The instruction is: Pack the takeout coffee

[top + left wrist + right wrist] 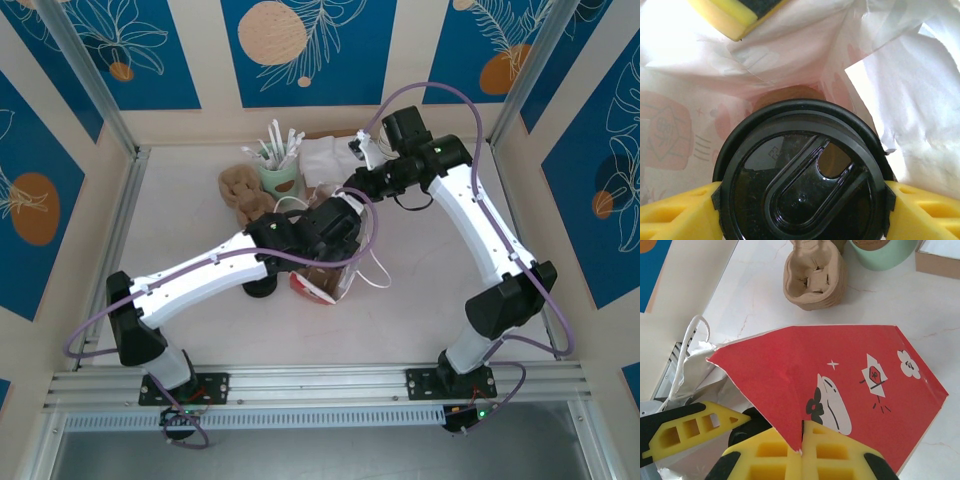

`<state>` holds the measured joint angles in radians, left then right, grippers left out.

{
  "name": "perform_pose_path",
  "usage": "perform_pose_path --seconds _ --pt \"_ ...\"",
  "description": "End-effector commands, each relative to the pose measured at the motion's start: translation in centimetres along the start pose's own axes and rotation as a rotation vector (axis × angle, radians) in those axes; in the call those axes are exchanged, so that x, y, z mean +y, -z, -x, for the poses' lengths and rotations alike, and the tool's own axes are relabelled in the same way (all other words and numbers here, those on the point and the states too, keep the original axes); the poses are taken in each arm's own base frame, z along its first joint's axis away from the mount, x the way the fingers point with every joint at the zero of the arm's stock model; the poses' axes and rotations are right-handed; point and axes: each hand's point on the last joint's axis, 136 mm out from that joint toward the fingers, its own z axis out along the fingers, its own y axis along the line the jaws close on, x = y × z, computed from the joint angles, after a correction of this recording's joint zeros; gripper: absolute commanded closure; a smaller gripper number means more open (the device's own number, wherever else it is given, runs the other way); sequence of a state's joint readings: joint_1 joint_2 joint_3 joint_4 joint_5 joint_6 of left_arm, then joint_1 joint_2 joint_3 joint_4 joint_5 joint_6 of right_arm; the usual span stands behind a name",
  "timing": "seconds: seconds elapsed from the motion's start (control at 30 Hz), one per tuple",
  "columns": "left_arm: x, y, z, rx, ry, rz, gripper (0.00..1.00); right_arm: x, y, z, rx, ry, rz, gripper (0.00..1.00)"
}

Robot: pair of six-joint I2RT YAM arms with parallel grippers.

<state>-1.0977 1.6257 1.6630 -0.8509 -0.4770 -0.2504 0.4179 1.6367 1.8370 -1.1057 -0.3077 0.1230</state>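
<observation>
The takeout coffee point(802, 185) has its round black lid between the yellow fingers point(927, 210) of my left gripper point(802, 200), which is shut on it. The cup sits inside the mouth of the red bag point(790, 370), with the bag's white lining point(920, 95) all around it. My right gripper point(802, 442) is shut on the bag's top edge, pinching the red paper. From above, my left gripper point(335, 235) hangs over the bag point(318, 283) and my right gripper point(357, 188) is just behind it. The cup's body is hidden.
Brown cardboard cup carriers point(245, 192) and a mint-green cup point(281, 177) of sticks stand behind the bag. A box with white paper point(325, 155) is at the back. A black round thing point(262, 288) sits under my left arm. The bag's white handle point(377, 275) trails right.
</observation>
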Motion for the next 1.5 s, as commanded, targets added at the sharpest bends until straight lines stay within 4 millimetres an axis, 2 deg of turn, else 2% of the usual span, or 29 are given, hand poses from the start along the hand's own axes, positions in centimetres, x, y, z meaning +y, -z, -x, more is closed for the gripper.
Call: perform_pose_path --seconds 0.0,0.23,0.37,0.47,0.77,1.07,1.47 --pt "0.4 -0.8 1.4 -0.062 0.013 0.042 0.26 2.9 1.0 -1.3 0.01 0.071 0.088 1.0" --pt "-0.3 -1.4 0.8 -0.098 -0.021 0.002 0.26 2.6 0.7 -1.4 0.021 0.065 0.083 1.0" --pt "-0.1 -1.4 0.0 -0.091 -0.02 0.004 0.25 2.1 0.4 -1.1 0.025 0.029 0.066 1.0" --pt "0.6 -1.6 -0.8 -0.065 0.004 0.029 0.25 1.9 0.1 -1.0 0.03 0.003 0.062 1.0" --pt "3.1 -1.0 -1.2 -0.071 0.096 0.107 0.25 1.9 -0.2 -1.4 0.026 0.002 0.077 1.0" --pt "2.4 -1.2 -0.6 -0.124 0.117 0.072 0.26 2.4 -0.2 -1.2 0.015 0.01 0.102 1.0" --pt "0.8 -2.6 -1.2 -0.077 0.095 0.029 0.28 3.0 0.1 -0.6 -0.013 0.04 0.126 1.0"
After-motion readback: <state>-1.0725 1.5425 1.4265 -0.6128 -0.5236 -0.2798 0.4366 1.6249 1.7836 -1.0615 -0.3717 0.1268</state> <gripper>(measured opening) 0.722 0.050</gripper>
